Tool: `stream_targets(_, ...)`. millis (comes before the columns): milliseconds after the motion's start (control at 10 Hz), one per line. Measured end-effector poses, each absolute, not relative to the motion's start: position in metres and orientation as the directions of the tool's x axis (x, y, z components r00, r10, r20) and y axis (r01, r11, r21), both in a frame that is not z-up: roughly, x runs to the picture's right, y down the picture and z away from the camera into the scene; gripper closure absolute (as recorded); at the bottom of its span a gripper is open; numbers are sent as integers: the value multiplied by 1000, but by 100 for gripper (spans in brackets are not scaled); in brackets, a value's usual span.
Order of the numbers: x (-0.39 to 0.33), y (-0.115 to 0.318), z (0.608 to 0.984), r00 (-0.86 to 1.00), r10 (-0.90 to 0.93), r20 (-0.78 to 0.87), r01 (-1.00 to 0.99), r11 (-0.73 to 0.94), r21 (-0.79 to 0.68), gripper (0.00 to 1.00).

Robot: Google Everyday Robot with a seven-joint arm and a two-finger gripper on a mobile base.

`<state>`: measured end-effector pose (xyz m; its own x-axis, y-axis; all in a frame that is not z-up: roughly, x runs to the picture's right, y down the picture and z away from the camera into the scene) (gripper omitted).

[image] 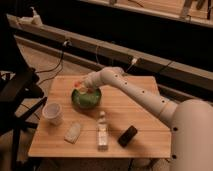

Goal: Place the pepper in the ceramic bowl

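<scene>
I see the gripper (80,89) above the bowl's (86,98) 11 o'clock rim. No pepper seen in the open gripper, over that rim. Cup (52,113) at the bowl's 8 o'clock; bottle (102,131) at 5 o'clock.

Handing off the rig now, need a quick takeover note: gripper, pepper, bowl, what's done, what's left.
Gripper: at the far left rim of the green ceramic bowl, arm stretched across the wooden table.
Pepper: none seen in the open gripper, above the bowl's rim; whether it's dropped in is hard to confirm.
Done: gripper brought to the bowl.
Left: confirm release into the bowl, then pull the arm back.
Nearby: white cup, bottle, dark object.
</scene>
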<state>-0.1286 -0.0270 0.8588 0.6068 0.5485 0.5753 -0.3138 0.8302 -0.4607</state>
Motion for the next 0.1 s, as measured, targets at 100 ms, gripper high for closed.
stream_targets(100,-129,-25,859,623,542,565,-305,833,-463,48)
